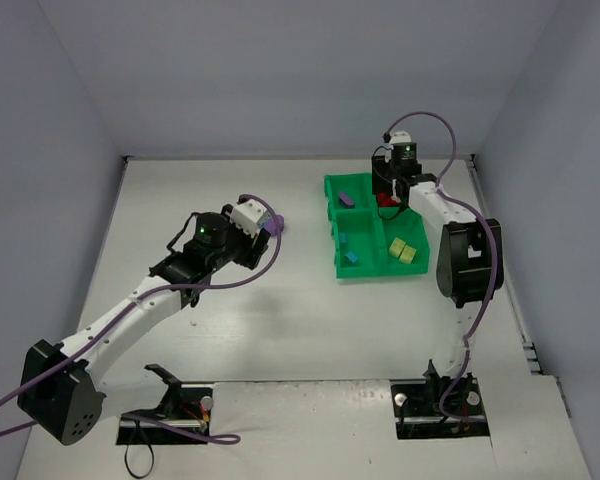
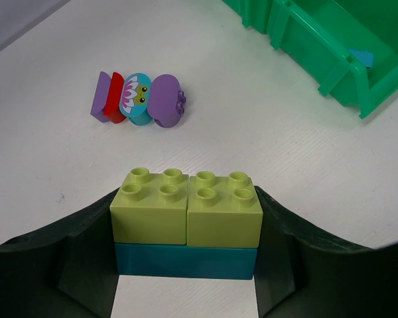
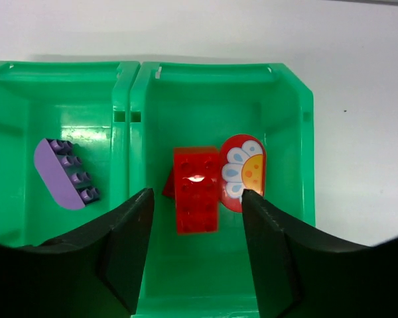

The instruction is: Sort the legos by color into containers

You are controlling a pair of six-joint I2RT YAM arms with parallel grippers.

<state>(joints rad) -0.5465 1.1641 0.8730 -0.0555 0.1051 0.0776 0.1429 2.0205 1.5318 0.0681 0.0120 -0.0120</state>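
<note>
My left gripper (image 2: 187,202) is shut on a small stack of legos: two yellow-green bricks (image 2: 186,209) side by side on one teal brick (image 2: 184,262), held above the table. Ahead of it a loose cluster (image 2: 138,99) of purple, red and teal flower pieces lies on the table. My right gripper (image 3: 198,218) hangs open over the tray's back right container, where a red brick (image 3: 197,189) and a red flower piece (image 3: 244,171) lie, clear of both fingers. A purple piece (image 3: 63,173) lies in the neighbouring container.
The green tray (image 1: 332,225) stands right of centre. Its front containers hold blue pieces (image 1: 351,256) and yellow-green bricks (image 1: 404,250). The tray's near corner (image 2: 348,73) shows at upper right in the left wrist view. Grey walls enclose the table.
</note>
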